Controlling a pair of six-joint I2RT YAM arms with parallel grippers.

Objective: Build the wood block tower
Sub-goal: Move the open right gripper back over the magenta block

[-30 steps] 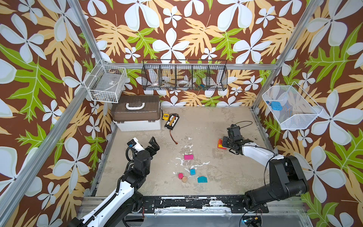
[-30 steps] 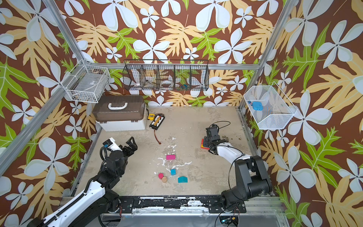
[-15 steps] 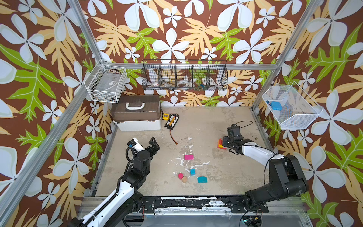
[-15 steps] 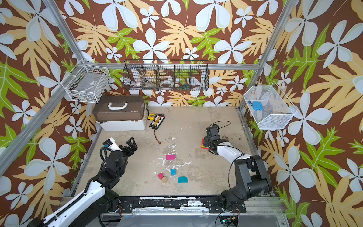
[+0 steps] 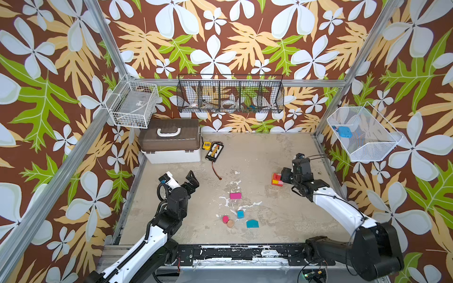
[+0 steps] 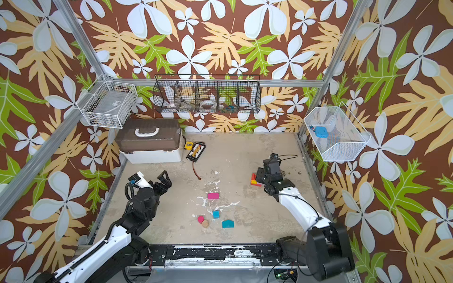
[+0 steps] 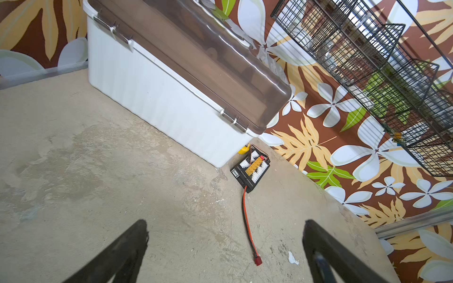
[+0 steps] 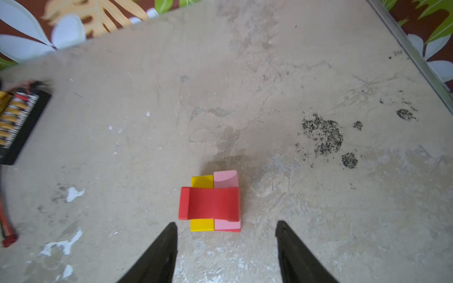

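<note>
The tower (image 5: 277, 179) (image 6: 255, 180) stands at the right of the floor. In the right wrist view it (image 8: 209, 202) shows a red arched block lying across a yellow and a pink block, with red under them. My right gripper (image 8: 226, 223) (image 5: 285, 177) is open just beside it, touching nothing. Loose wood blocks lie mid-floor: a magenta brick (image 5: 235, 195), a blue cube (image 5: 240, 214), a magenta cylinder (image 5: 225, 218), a tan cylinder (image 5: 230, 223) and a teal house-shaped piece (image 5: 252, 223). My left gripper (image 5: 192, 181) (image 7: 225, 221) hangs open and empty at the left.
A white toolbox with a brown lid (image 5: 171, 141) stands at the back left. Beside it lie a yellow tape measure (image 5: 206, 145) and a black connector board (image 5: 214, 152) with a red cable (image 5: 217, 171). Wire baskets hang on the walls; the right one holds a blue case (image 5: 344, 131).
My right gripper has opened and let go of the red block, which now rests on top of the tower. The left arm has not moved.
</note>
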